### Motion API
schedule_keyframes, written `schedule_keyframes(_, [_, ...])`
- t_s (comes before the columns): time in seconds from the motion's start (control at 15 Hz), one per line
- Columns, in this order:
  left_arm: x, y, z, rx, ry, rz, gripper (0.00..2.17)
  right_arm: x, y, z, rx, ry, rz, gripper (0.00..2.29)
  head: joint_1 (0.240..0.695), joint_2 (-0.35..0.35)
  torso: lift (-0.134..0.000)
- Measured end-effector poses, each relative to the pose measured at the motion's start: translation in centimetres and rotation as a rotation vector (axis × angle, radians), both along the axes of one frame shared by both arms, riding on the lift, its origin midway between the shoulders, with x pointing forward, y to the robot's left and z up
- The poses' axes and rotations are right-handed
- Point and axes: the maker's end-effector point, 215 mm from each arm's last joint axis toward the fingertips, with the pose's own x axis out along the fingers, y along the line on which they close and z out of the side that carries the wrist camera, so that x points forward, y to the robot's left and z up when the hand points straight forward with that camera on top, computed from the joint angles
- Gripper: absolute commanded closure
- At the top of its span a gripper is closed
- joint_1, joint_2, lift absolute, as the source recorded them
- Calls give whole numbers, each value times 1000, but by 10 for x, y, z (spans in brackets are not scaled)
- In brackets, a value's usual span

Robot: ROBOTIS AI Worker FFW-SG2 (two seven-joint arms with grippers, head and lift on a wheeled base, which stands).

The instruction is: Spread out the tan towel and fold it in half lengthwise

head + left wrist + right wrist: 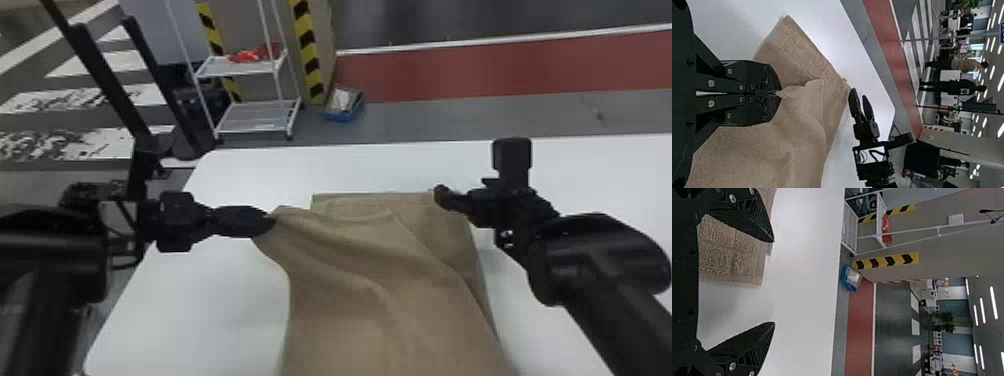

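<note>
While the left gripper (270,223) is clenched on a pinched part of the tan towel (345,280) toward its far left, the right gripper (442,196) stands with its fingers parted at the far right corner, gripping nothing. The towel lies lengthwise on the white table (200,300), with slanting folds running from the pinch and its far edge showing behind. Beyond the table stand a white shelf rack (255,124) and, on the floor, a blue container (340,118).
</note>
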Motion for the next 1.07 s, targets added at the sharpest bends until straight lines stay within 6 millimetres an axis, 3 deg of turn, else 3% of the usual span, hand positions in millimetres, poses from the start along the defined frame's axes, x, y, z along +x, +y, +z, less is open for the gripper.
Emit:
schedule_keyframes(0.2, [0,-1,-1,1,1,-1,1409,5,-5,-10,-28,15,16,218,695,216,-123])
schedule_keyframes(0.53, [0,-3,0,5,-4,-10,1409,13,-4,-9,-35,3,41,323,695,211,-123])
schedule_keyframes(1.07, [-2,-3,-2,6,2,-13,1409,8,-3,-26,-72,11,76,424,695,213,-123])
